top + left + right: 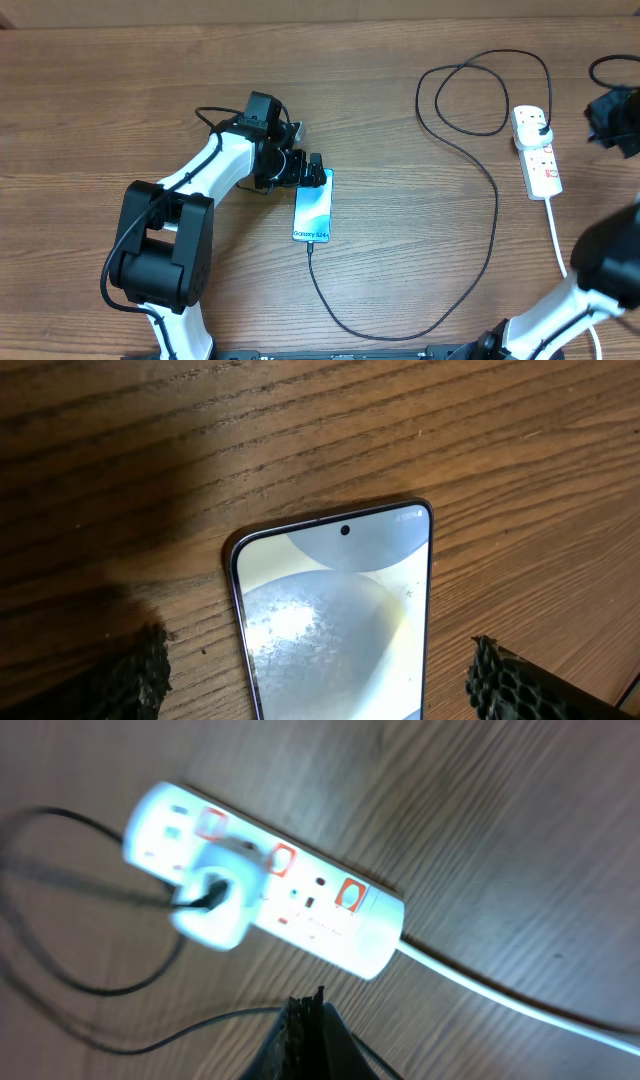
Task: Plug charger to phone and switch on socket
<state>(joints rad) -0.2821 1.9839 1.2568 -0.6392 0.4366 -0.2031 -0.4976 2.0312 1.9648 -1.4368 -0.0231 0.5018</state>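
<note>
The phone (pixel 313 207) lies flat on the wooden table with its light screen up. Its top end (pixel 335 610) sits between the fingertips (pixel 510 685) of my left gripper (pixel 325 682), which stands open and touches nothing. The charger (pixel 494 215), a thin black cable, runs from the phone's bottom edge, where its tip sits, in a wide loop to a plug (pixel 215 905) in the socket (pixel 537 152). My right gripper (pixel 310 1018) is shut and empty, hovering above the table just beside the socket (pixel 330 910), whose red switch marks (pixel 351 893) face up.
The socket's thick white cord (pixel 556 230) trails toward the front right edge, also seen in the right wrist view (pixel 500 990). Cable loops (pixel 470 95) lie left of the socket. The right arm's base (pixel 610 260) fills the lower right corner.
</note>
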